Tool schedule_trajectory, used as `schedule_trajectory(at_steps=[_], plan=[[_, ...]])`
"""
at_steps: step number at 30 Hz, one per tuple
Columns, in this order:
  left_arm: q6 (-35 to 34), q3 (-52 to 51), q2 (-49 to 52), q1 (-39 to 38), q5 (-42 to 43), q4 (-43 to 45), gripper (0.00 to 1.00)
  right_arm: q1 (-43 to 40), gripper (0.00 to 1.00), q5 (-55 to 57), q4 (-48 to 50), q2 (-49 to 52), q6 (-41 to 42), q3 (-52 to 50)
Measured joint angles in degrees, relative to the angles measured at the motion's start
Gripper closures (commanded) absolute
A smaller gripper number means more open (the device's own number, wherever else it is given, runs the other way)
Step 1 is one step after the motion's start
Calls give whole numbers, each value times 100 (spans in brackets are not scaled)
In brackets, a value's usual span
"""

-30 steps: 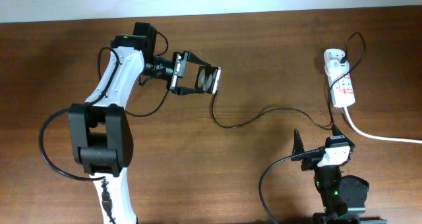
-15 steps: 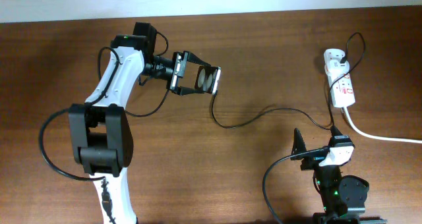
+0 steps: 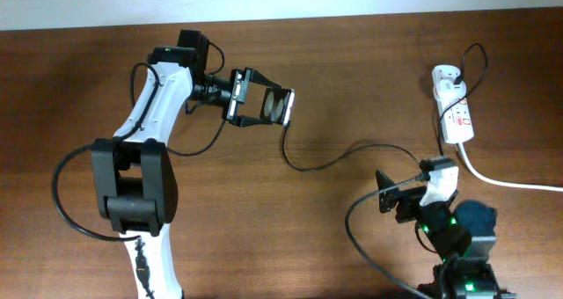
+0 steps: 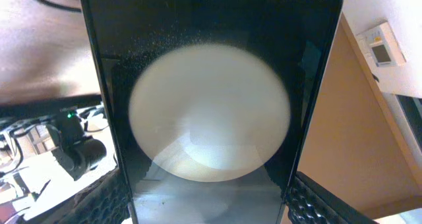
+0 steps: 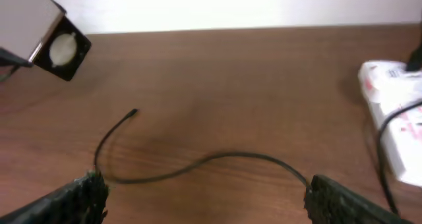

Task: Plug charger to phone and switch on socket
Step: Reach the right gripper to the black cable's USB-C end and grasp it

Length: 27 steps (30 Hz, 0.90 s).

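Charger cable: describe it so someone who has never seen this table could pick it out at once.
On the brown table, look between the phone held by the left gripper and the white power strip at the right. The charger cable snakes across the wood there. It is thin and black and ends at a white plug on the strip.

The only writing that can be read is on the phone (image 4: 211,105): "100%" in small white characters at the top right corner of its glossy face. Small white signal bars stand just left of the number and a tiny white battery sign just right of it. Far from the phone, the socket (image 3: 455,105) has red marks on its white top. In the overhead and right wrist views they are too small and blurred to read.
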Motion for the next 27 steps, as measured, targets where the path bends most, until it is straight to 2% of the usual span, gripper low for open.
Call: schedule_trajectory(at_steps=[13,19,22,24,27], plan=[[0,0,0,0,413,7,75,-26,1,-789,-3071,2452,66,3543],[0,0,0,0,514,7,75,-1279,1,-1954,-4833,3985,81,4909],[0,0,0,0,522,9,75,-1488,1,-2597,-4942,4422,79,5132],[0,0,0,0,531,7,76,-1488,1,-2898,-4629,4478,264,5149],[-24,0,0,0,496,9,76,-1051,3,-3077,-4330,4592,422,5163]])
